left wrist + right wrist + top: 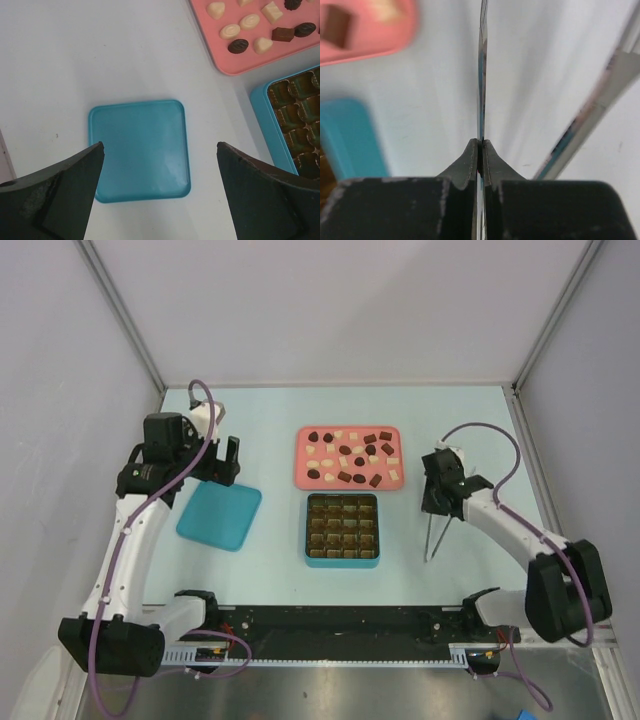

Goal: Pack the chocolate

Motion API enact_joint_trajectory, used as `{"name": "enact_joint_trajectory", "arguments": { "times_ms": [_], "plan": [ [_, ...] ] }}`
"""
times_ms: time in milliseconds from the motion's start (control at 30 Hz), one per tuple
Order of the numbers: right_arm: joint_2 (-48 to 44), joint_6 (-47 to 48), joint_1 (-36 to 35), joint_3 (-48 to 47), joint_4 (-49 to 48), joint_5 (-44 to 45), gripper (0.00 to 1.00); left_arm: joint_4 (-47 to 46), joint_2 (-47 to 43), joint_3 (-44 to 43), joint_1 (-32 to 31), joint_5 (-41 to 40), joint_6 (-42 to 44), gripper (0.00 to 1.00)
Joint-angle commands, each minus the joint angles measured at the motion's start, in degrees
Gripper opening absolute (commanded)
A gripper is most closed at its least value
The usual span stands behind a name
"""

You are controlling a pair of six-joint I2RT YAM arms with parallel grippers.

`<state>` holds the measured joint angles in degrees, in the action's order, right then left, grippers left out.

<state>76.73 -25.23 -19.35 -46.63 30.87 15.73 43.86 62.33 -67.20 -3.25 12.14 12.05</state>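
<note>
Lying scattered over a pink tray (pixel 305 433) in the upper middle of the top view, the chocolate (pixel 345 450) is a mix of dark brown, reddish-brown and cream-white pieces, spread apart in loose rows. Just below the tray, close but not touching it, sits a teal box (pixel 343 562) with a grid of gold-brown compartments. Left of the box, a flat teal lid (pixel 219 515) lies on the pale table (pixel 270 420), turned slightly askew.

Right of the tray and box, the right hand (pixel 480 145) is closed tight on a pair of metal tongs (pixel 432 538). Its wrist camera shows the fingers pinching one thin leg edge-on while the other leg angles away toward the right of the frame. From above, the tongs point toward the bottom of the frame, right of the box.

Above the lid's upper edge hangs the left hand (pixel 226 462), spread wide and holding nothing; its wrist camera looks at a slant on the lid between the fingers.
</note>
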Motion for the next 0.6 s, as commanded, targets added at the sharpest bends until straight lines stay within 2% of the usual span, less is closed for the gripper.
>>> {"name": "enact_joint_trajectory", "arguments": {
  "times_ms": [0, 167, 300, 433, 567],
  "plan": [
    [-7.46, 7.89, -7.43, -3.90, -2.83, -6.03, 0.00, -0.44, -1.42, -1.00, 0.43, -0.89, 0.69, 1.00],
    [-6.34, 16.34, -20.79, -9.96, -2.05, -14.04, 0.00, -0.18, -1.33, -1.70, 0.52, -0.80, 0.34, 1.00],
    [0.25, 21.53, -30.98, -15.41, 2.51, -15.20, 0.00, -0.09, -1.86, -1.53, 0.61, -0.63, 0.51, 1.00],
    [6.14, 28.36, -34.52, -19.28, 4.02, -20.20, 0.00, 0.00, -2.47, -1.01, 0.96, -0.72, 0.95, 1.00],
    [9.83, 32.35, -35.67, -21.48, 2.79, -18.89, 0.00, 0.26, -3.00, -0.74, 1.92, 0.33, 1.39, 1.00]
  ]
}}
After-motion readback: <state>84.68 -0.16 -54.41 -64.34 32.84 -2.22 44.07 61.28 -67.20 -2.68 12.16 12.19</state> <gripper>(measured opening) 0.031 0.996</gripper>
